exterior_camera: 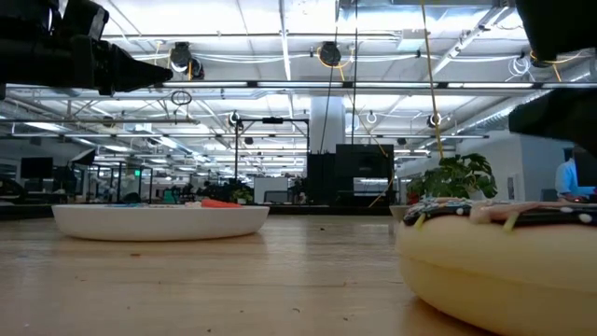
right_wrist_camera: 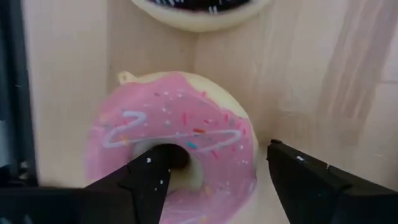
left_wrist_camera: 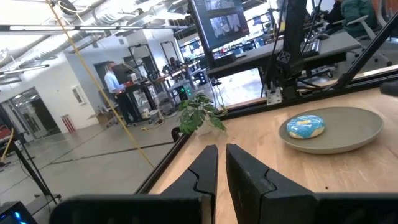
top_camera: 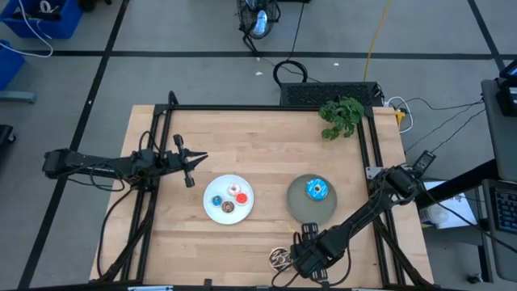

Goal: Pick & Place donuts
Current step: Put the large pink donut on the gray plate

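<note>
Right gripper (right_wrist_camera: 214,177) stands wide over the pink-iced toy ring donut (right_wrist_camera: 180,149) at the table's near edge.
One finger sits over the hole; closing may pinch only the soft rim and let it slip.

You can't see the right gripper (top_camera: 305,257) cleanly from above: its own arm covers the pink donut (right_wrist_camera: 177,162), and the chocolate donut (top_camera: 279,257) shows almost whole beside it. The right wrist view cuts that chocolate one (right_wrist_camera: 202,11) at the frame edge. On the white plate (top_camera: 215,212) the tiny donuts (top_camera: 229,199) are small but distinct. In the low view a near donut (exterior_camera: 504,257) runs off-frame, blurred.
</note>
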You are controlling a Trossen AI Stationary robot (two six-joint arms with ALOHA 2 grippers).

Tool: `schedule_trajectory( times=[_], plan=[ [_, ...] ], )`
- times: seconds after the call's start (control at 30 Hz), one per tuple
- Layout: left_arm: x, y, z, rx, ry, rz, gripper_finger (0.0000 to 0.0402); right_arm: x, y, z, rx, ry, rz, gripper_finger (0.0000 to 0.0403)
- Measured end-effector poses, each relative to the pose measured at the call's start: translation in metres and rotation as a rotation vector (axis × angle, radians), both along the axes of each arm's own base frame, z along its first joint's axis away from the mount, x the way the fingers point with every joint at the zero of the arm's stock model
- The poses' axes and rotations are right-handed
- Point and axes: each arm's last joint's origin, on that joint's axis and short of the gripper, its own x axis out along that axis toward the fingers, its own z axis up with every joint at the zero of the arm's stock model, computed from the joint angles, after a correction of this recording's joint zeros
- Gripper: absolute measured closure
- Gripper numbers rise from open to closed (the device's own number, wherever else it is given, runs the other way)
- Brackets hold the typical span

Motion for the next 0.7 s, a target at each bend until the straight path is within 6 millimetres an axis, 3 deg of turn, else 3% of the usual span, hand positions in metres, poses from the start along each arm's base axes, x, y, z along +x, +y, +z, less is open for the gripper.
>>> schedule_trajectory(
  times=[0.2,0.3,0.4,0.6,0.7],
  plan=[
    [0.0,0.0,0.0,0.001,0.001,0.0,0.0362,-0.005,-0.004,-0.011,0.031,0.015,-0.031,0.016],
    [0.0,0.0,0.0,0.001,0.001,0.0,0.0362,-0.006,-0.005,-0.012,0.032,0.041,-0.061,0.0183],
    [0.0,0.0,0.0,0.002,0.002,0.0,0.0362,-0.007,-0.005,-0.013,0.038,0.054,-0.069,0.0234],
    [0.0,0.0,0.0,0.002,0.002,0.001,0.0362,-0.003,-0.015,-0.005,0.085,0.089,-0.13,0.0374],
    [0.0,0.0,0.0,0.002,0.002,0.001,0.0362,-0.004,-0.025,0.012,0.094,0.072,-0.136,0.0387]
  ],
)
